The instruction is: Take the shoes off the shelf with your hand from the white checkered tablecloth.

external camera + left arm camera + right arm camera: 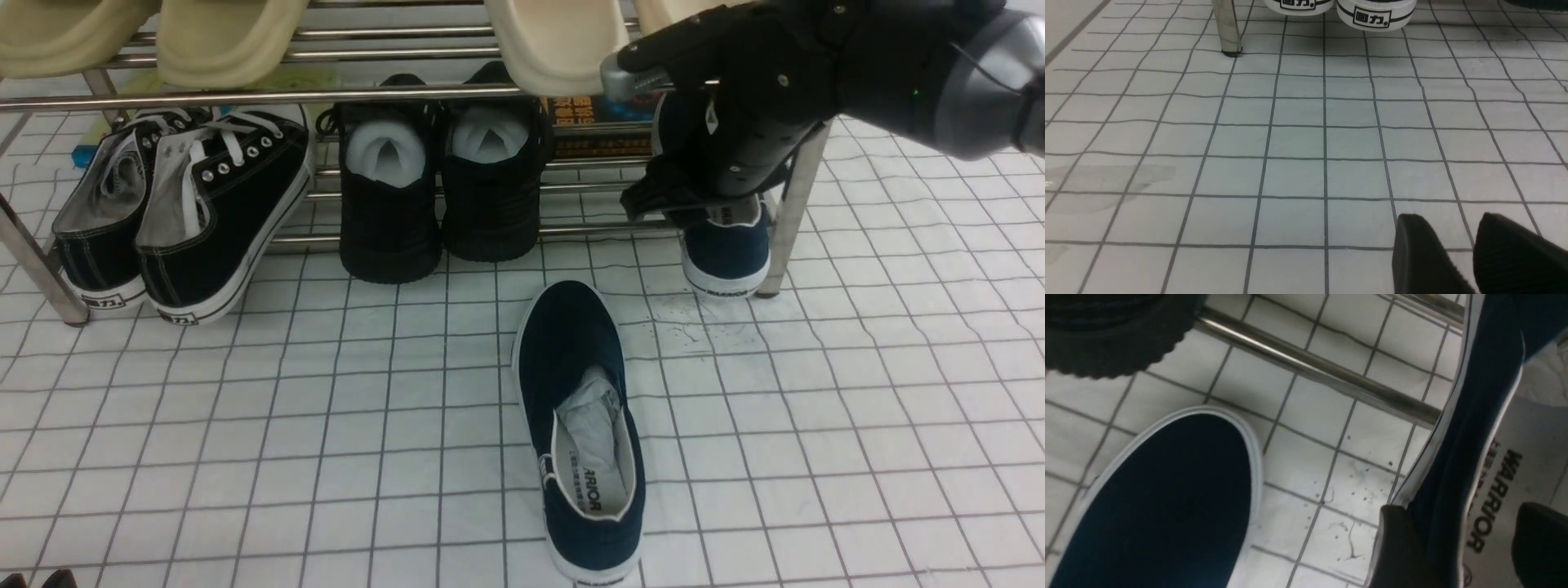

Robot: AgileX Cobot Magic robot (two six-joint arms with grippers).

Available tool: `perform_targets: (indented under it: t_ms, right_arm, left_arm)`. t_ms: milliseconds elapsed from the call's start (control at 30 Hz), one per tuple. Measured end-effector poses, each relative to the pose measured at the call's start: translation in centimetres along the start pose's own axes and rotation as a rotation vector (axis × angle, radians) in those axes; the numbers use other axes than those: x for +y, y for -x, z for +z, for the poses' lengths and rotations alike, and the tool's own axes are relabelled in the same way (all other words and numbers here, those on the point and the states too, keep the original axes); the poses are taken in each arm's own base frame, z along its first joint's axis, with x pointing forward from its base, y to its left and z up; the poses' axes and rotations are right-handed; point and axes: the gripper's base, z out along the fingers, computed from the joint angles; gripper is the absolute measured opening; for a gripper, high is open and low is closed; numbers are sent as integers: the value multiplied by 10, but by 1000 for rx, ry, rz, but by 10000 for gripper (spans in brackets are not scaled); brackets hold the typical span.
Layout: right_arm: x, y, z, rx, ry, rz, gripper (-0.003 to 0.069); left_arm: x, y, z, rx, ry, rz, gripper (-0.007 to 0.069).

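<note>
One navy slip-on shoe (571, 351) lies on the white checkered tablecloth (326, 425) in front of the shelf (245, 98), heel towards me; its toe (1167, 498) also shows in the right wrist view. The other navy shoe (727, 253) rests tilted on the shelf's lower tier at the right end, beside the leg. My right gripper (694, 200), the black hand, is over it. It is open and straddles the shoe's side wall (1478, 396), one finger (1396, 539) outside, the other over the "WARRIOR" insole. My left gripper (1449, 220) hangs open and empty above the cloth.
Black lace-up sneakers (188, 212) stand at the lower tier's left, all-black shoes (441, 188) in the middle. Cream slippers (229, 33) sit on the upper tier. The shelf's right leg (796, 212) stands close to the hand. A lower bar (1310, 367) runs beside the held-over shoe.
</note>
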Motion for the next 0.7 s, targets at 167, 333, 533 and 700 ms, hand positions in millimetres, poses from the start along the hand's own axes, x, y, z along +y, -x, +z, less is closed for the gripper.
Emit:
perform_targets:
  t_ms: [167, 333, 533, 700]
  right_arm:
    - [-4, -5, 24, 35, -27, -15, 385]
    - [-1, -8, 34, 59, -22, -18, 314]
    - [-1, -13, 20, 136, 1, 9, 20]
    - [-1, -21, -24, 246, 63, 21, 20]
  left_arm:
    - [0, 0, 0, 0, 0, 0, 239]
    - [0, 0, 0, 0, 0, 0, 239]
    - [0, 0, 0, 0, 0, 0, 239]
    - [0, 0, 0, 0, 0, 0, 239]
